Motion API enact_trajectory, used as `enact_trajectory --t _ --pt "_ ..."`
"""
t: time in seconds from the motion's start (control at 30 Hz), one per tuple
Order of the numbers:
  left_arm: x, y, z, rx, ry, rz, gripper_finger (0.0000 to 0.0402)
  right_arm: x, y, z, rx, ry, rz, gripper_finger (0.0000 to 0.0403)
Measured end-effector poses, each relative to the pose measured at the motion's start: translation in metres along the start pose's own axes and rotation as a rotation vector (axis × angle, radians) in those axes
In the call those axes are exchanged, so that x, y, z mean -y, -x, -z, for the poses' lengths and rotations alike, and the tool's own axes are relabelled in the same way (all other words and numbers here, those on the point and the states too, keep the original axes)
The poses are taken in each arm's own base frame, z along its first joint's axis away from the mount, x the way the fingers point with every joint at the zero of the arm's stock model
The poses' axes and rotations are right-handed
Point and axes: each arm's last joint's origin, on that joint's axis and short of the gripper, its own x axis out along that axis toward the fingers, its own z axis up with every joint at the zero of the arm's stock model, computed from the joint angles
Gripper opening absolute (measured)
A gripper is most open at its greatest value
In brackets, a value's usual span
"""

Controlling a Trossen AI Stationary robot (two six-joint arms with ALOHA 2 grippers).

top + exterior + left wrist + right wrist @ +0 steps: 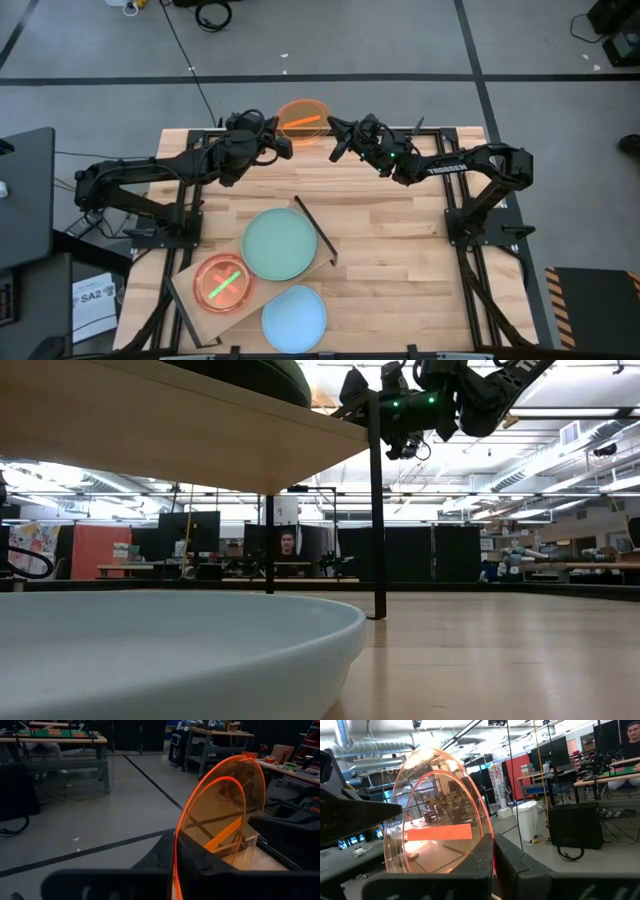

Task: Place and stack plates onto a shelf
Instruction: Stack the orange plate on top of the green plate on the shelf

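A translucent orange plate [303,118] hangs in the air over the table's far edge, between my two grippers. My left gripper [280,138] is shut on its left rim and my right gripper [335,135] on its right rim. The shelf [190,300], a pale board on a black bar frame, stands at the near left. On it lie a mint-green plate [280,243] and a pink plate [225,283]. A light-blue plate [294,318] lies flat on the table by the near edge. My left gripper [176,850] pinches the orange plate's rim [181,827] between its two fingers, coming roughly level from the table's left. The plate is clear of the table. My right gripper [492,855] pinches the opposite rim [487,832] between its two fingers, coming from the table's right.
The shelf's black legs [376,510] stand on the slatted tabletop [400,260], whose middle and right are bare wood. In the low view the light-blue plate [180,650] fills the foreground. A person sits far behind in the room [288,550].
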Motion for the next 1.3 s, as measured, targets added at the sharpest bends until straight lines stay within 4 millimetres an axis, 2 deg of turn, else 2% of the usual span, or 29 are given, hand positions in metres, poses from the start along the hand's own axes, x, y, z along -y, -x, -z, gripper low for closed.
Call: enact_trajectory --t 0.6,1.07,1.3 --pt "0.000 0.000 0.000 0.003 0.000 -0.007 0.0010 -0.001 0.000 0.000 -0.007 -0.008 -0.043 0.0022" --pt "0.000 0.000 0.000 0.003 0.007 -0.001 0.0011 0.000 0.000 0.000 -0.010 -0.005 -0.052 0.0132" --pt "-0.003 0.003 -0.004 0.012 -0.062 0.003 0.0011 -0.001 0.006 -0.012 -0.057 0.023 -0.078 0.0157"
